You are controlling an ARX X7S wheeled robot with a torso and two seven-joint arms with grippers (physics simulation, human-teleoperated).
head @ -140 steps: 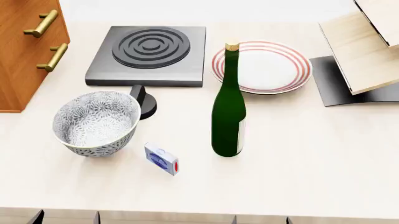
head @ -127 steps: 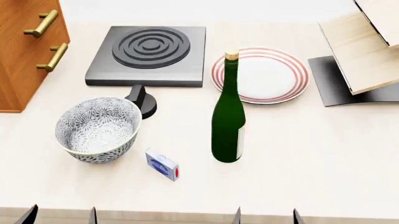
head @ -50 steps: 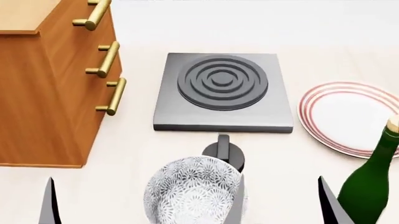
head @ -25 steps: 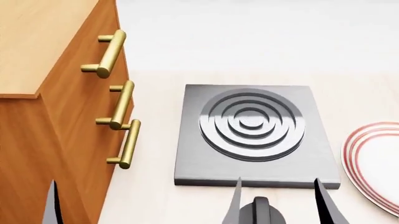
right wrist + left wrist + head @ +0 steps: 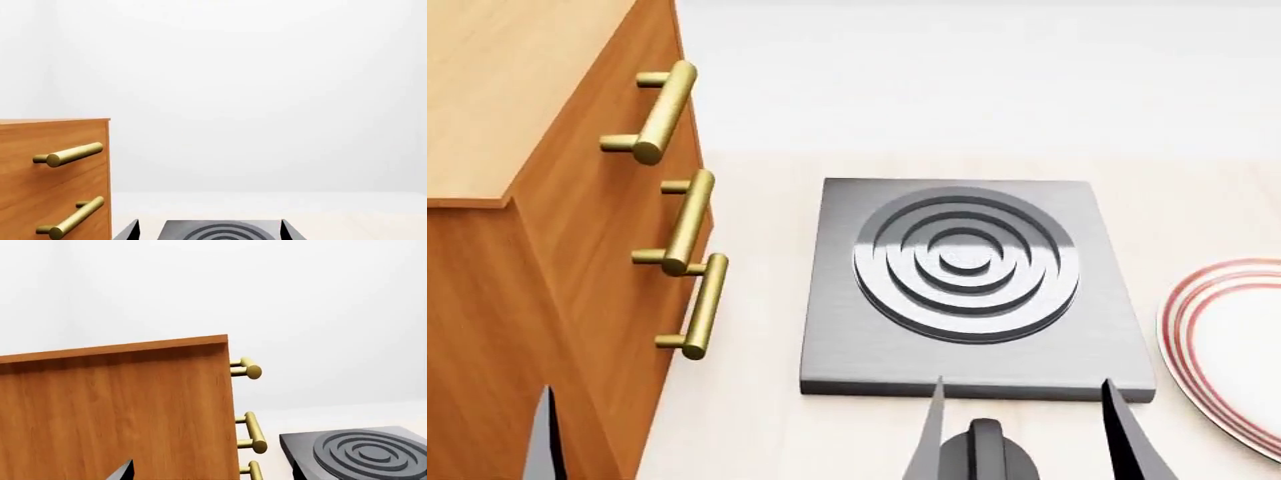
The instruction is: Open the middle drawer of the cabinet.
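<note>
The cabinet [image 5: 547, 250] stands just beside the stove plate [image 5: 968, 285] on the bench [image 5: 761, 420]; the middle drawer [image 5: 687, 222] is shut. The right gripper [image 5: 1024, 430] shows spread fingers, near the plate's front edge; the left gripper's [image 5: 545, 440] fingers cannot be judged. The right one should probably approach level, straddling the central handle squarely.

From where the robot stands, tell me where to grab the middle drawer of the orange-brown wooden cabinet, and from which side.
Take the middle drawer's brass cylindrical bar handle, on its free span between the two posts. It stands off the orange-brown wooden cabinet front, leaving room behind the bar. Come from the side of the grey square stove plate, probably with the right hand, fingers across the bar.
</note>
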